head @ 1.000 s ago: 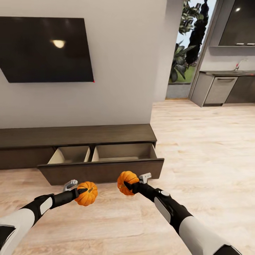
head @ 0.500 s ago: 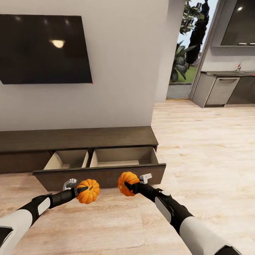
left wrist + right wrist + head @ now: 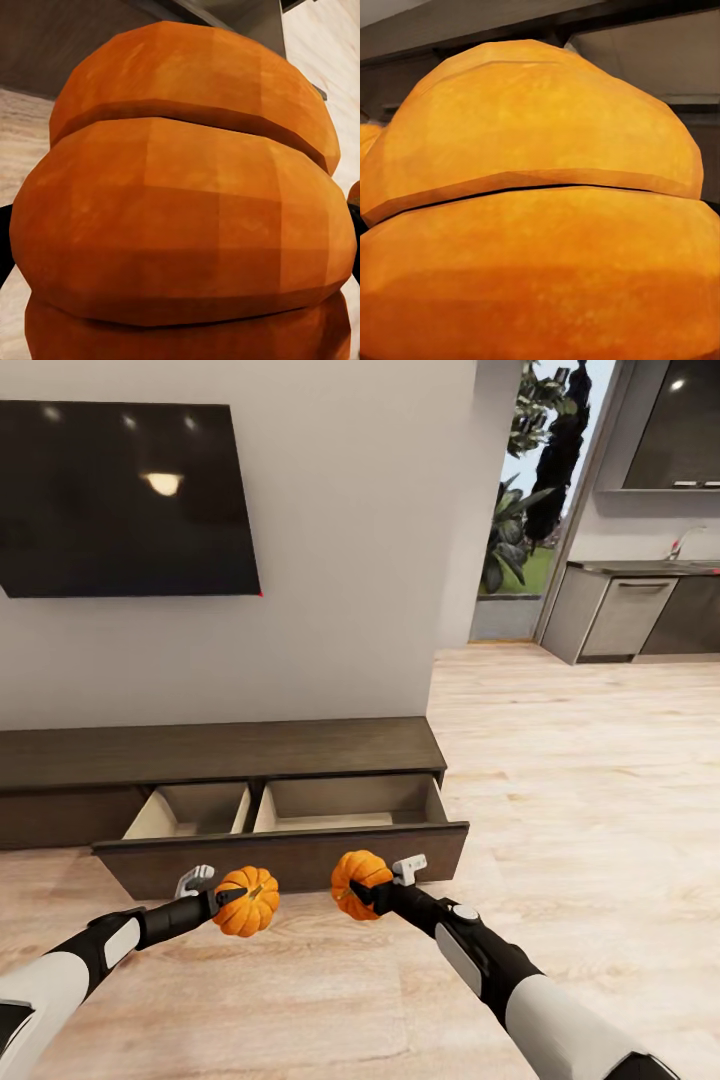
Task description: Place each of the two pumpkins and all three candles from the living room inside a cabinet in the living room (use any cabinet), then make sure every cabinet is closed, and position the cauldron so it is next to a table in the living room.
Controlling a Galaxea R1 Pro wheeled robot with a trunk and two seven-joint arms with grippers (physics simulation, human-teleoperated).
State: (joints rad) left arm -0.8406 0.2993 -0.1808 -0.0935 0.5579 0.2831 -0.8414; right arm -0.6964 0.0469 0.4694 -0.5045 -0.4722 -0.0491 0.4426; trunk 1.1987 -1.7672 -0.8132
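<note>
Two pumpkins, head view: left pumpkin (image 3: pixel 245 901) clamped in left gripper (image 3: pixel 228 896) at 7 o'clock, right pumpkin (image 3: pixel 359 885) clamped in right gripper (image 3: pixel 362 890) at 6 o'clock, both before one cabinet (image 3: pixel 220 752), its drawer (image 3: pixel 290 850) open, two compartments, one TV (image 3: pixel 125 498) at 10 o'clock; left wrist view: left pumpkin (image 3: pixel 187 202) close-up; right wrist view: right pumpkin (image 3: pixel 540 217) close-up.
</note>
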